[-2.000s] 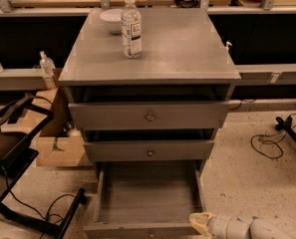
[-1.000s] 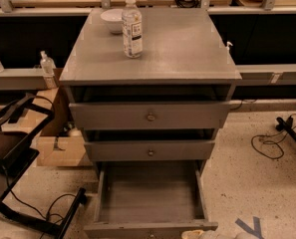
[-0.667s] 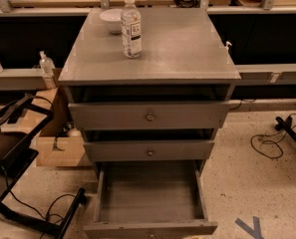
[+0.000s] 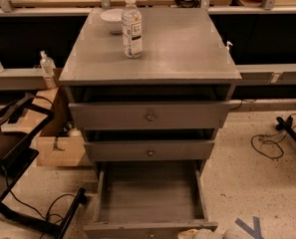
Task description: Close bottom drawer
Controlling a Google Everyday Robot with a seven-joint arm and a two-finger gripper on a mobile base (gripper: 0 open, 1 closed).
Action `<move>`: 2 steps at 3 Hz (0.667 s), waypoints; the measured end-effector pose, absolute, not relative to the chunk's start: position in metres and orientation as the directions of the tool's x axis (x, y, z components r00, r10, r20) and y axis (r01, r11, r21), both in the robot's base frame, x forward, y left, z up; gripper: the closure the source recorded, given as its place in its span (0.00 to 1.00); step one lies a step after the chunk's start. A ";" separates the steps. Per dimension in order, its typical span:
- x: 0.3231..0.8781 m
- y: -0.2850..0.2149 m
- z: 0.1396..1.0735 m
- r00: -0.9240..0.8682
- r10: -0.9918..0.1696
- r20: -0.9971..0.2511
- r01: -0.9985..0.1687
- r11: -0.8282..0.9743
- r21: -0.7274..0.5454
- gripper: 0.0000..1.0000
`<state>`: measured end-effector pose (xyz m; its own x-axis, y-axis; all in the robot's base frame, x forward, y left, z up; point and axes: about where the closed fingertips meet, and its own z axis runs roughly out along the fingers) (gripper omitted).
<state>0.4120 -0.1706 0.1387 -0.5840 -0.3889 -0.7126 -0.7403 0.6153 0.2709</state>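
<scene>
The bottom drawer (image 4: 150,190) of the grey cabinet (image 4: 182,44) is pulled far out. Its bare grey plank interior shows, and its thin front panel (image 4: 137,229) lies at the lower edge of the camera view. The mid-sized drawer (image 4: 150,151) and the tall top drawer (image 4: 150,114) above it each stand slightly out. My gripper (image 4: 200,233) shows only as a pale tip at the lower edge, right at the right end of the bottom drawer's front panel. The rest of it is cut off by the frame.
A water bottle (image 4: 131,26) and a white bowl (image 4: 111,20) stand on the cabinet top. A black folding frame (image 4: 13,148) and a cardboard box (image 4: 58,148) are to the left. Cables (image 4: 269,143) and blue tape (image 4: 249,227) lie on the floor to the right.
My gripper dropped out of view below the frame and has now come back at the lower edge, by the drawer front's right end. The drawers have not moved.
</scene>
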 end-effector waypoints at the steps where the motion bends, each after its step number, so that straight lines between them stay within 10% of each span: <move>1: 0.437 -0.170 0.137 -0.552 -0.418 -0.721 -0.765 0.598 0.238 1.00; 2: 0.434 -0.170 0.137 -0.552 -0.419 -0.721 -0.765 0.598 0.238 1.00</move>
